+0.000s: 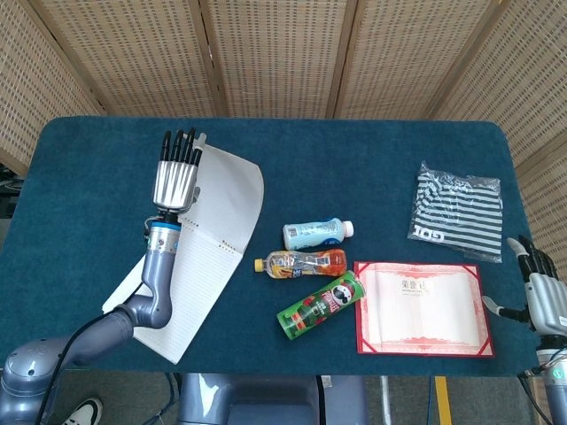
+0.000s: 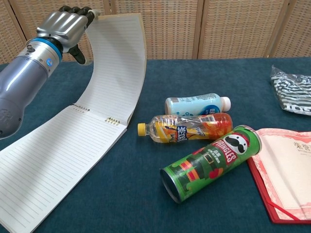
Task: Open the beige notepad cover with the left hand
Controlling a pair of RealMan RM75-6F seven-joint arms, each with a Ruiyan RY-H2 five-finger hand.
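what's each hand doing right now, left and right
Left hand: holding the notepad cover by its top edge, lifted upright off the lined pages.
Right hand: at the table's right edge, fingers apart, holding nothing.

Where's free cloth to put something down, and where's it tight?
Free: the far strip of the table along the screen, and the stretch between the small white bottle and the striped bag. Tight: bottles, Pringles can, red certificate folder; notepad under left hand.
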